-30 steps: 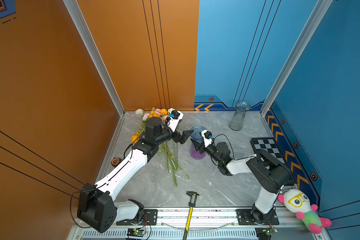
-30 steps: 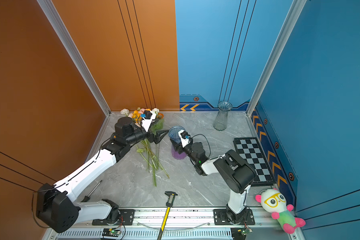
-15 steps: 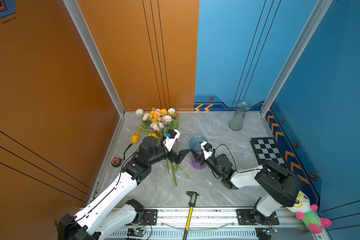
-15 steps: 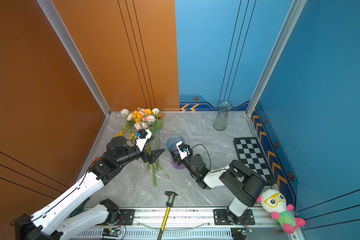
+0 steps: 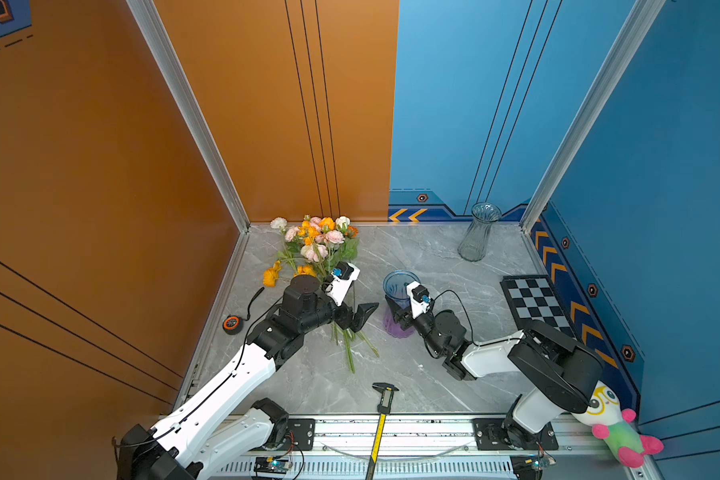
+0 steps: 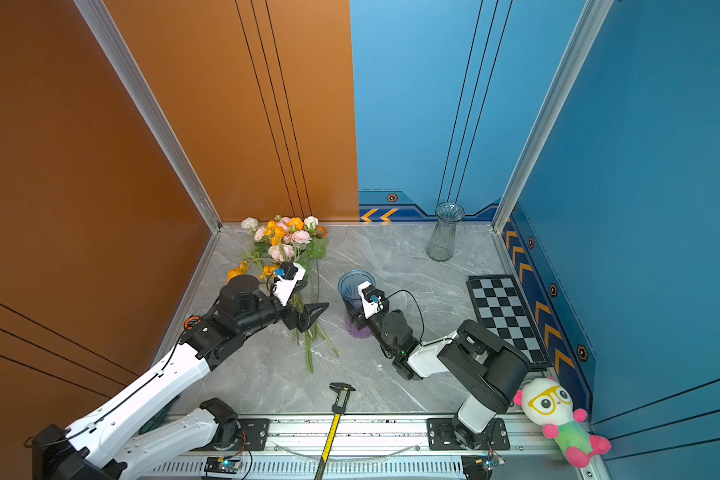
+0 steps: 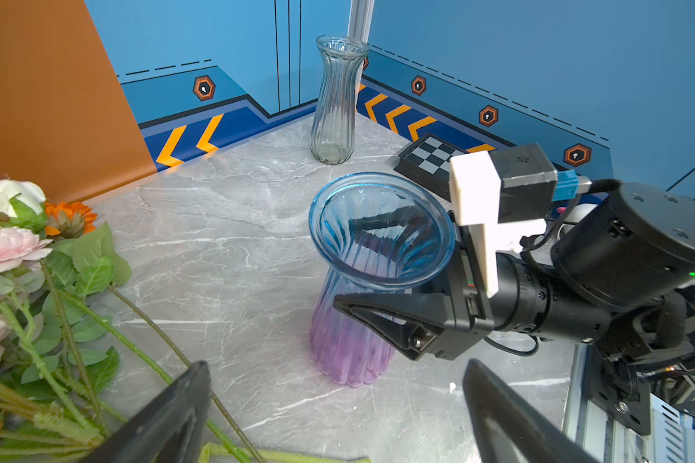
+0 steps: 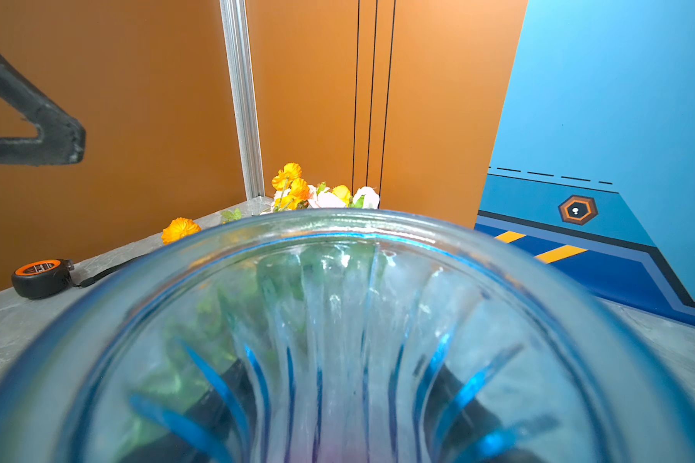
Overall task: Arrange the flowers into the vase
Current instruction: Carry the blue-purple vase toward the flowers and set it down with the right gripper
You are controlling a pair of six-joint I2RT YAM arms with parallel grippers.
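**Flowers lie flat, blue vase held upright**

The flowers [image 5: 316, 249] lie in a loose bunch on the grey marbled table [image 5: 433, 257], near the back left corner. Their pink, cream and orange blooms point towards the orange wall and their thin green stems trail forward. Part of the stems is hidden under the left arm. In the left wrist view the bunch [image 7: 37, 280] is cut off at the edge.

The left gripper [image 5: 360, 318] hangs over the stems with its jaws spread wide and nothing between them.

Just beside it stands the blue vase [image 5: 398, 299], made of ribbed glass that shades to purple at the foot and flares at the mouth. The right gripper [image 5: 396, 318] is clamped around its narrow waist. From the left wrist view the far finger shows only through the glass. In the right wrist view the blurred mouth [image 8: 338, 224] fills most of the lower half, and the fingers are just dark shapes behind the ribs.

A clear vase [image 5: 476, 235] stands well apart at the back right. A checkerboard [image 5: 535, 299] lies along the right wall and a round tape measure [image 5: 232, 323] by the left edge. A caliper [image 5: 381, 415] at the front runs out of the picture. A plush toy [image 5: 612, 419] sits half behind the right arm.
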